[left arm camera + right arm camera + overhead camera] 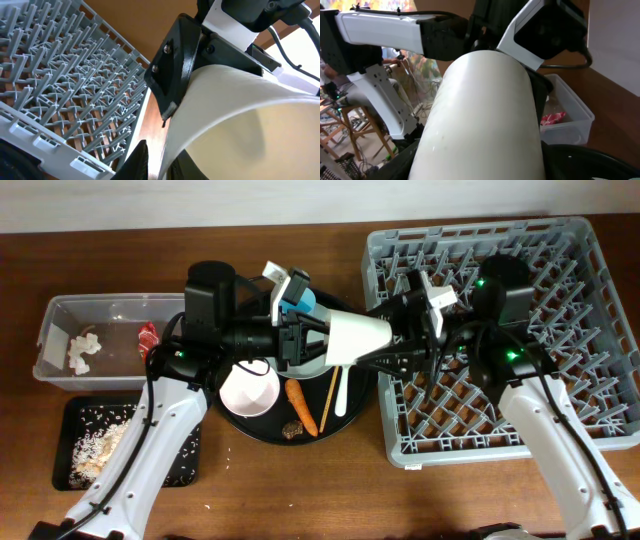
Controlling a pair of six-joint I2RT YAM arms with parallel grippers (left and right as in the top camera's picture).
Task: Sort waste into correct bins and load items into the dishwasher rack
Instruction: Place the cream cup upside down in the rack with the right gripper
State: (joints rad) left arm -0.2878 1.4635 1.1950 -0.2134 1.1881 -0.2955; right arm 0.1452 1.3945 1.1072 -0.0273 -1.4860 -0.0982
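The cream cup (355, 338) lies on its side in the air between both arms, above the round black tray's right edge. My right gripper (392, 340) is shut on its narrow base, and the cup (485, 125) fills the space between those fingers. My left gripper (318, 340) straddles the rim. In the left wrist view its outer finger (140, 160) stands a little apart from the cup wall (240, 125), so it is open. The dishwasher rack (590, 380) stands on the right. The blue cup (303, 302) sits behind the left gripper.
The round black tray (350, 418) holds a white-pink bowl (249, 392), carrot (300, 407), brown lump (293, 429), fork (341, 388) and chopstick (327, 402). The clear tub (60, 330) holds a red wrapper (148, 338) and tissue (82, 350). The shallow black tray (75, 415) holds rice (100, 445).
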